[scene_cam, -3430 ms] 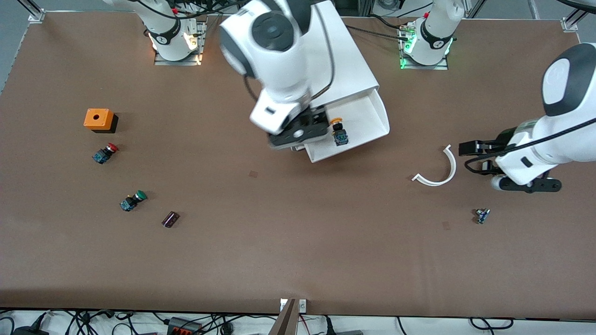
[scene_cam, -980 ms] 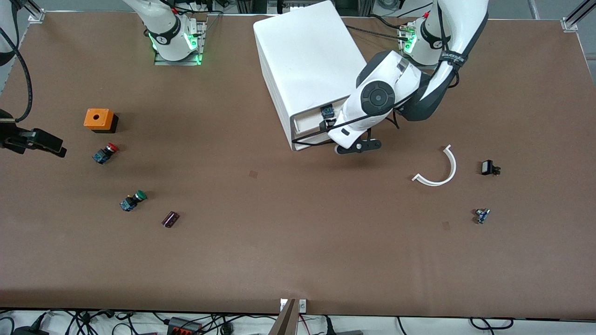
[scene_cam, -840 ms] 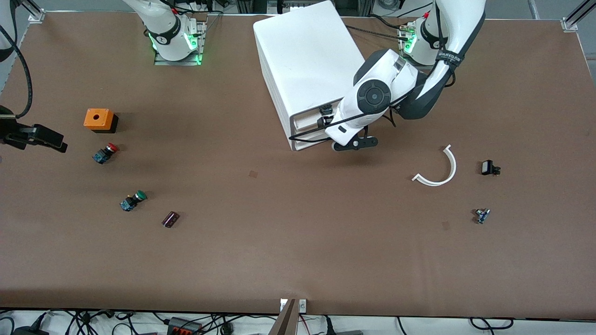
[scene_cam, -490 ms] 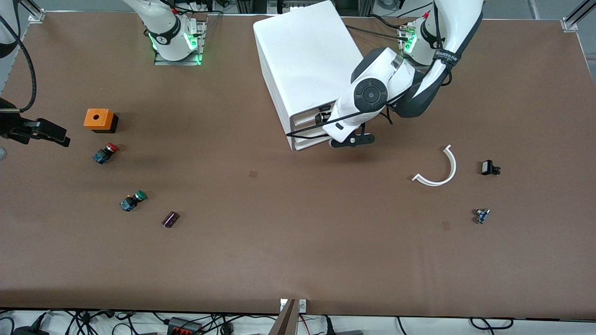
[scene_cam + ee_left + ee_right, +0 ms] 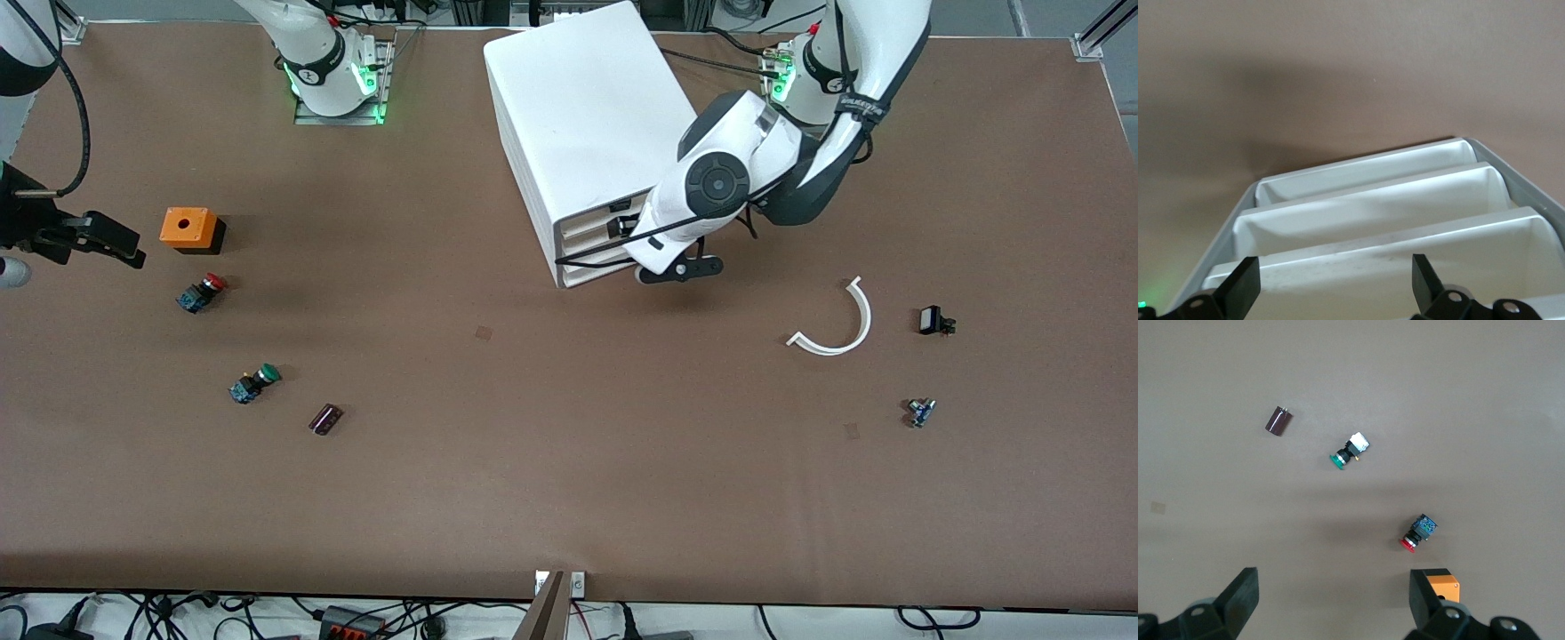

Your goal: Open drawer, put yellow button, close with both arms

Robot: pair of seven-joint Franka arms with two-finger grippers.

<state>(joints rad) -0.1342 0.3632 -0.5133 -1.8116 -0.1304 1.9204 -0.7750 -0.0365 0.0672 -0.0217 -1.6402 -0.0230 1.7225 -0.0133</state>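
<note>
The white cabinet (image 5: 587,98) stands at the robots' side of the table, between the two bases. Its uppermost drawer (image 5: 584,224) is pushed in, level with the lower fronts. The yellow button is hidden. My left gripper (image 5: 624,220) is open at the cabinet's front, by the upper drawers. In the left wrist view my left gripper (image 5: 1331,290) has its fingers spread on either side of the nearest of three stacked drawer fronts (image 5: 1385,273) and holds nothing. My right gripper (image 5: 111,242) is open and empty over the table at the right arm's end; the right wrist view shows the orange box, the two capped buttons and the dark cylinder below it (image 5: 1331,607).
At the right arm's end are an orange box (image 5: 188,228), a red-capped button (image 5: 201,293), a green-capped button (image 5: 254,384) and a dark cylinder (image 5: 325,419). At the left arm's end are a white curved strip (image 5: 836,324), a black part (image 5: 933,320) and a blue part (image 5: 921,412).
The drawer, ajar with the button showing a second ago, is now pushed in by my left gripper. My right gripper has drifted toward the robots' side of the table.
</note>
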